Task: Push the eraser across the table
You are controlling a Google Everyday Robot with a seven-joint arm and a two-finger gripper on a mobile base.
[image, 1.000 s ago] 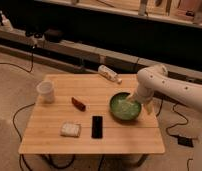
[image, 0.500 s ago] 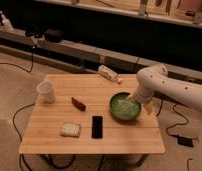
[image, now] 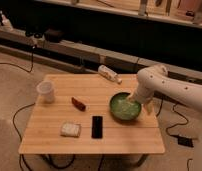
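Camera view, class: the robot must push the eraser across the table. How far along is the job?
Done: nothing visible; the pale block, likely the eraser, lies near the table's front edge beside the black slab. In hand: the claw hangs over the green bowl, well apart from the block. Left: reach the block, touch it and push it across.

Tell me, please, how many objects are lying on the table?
6 on the table: cup far left, red stick centre, pale block and black bar front, green bowl right, bottle at back edge. The gripper is at the bowl's right rim.
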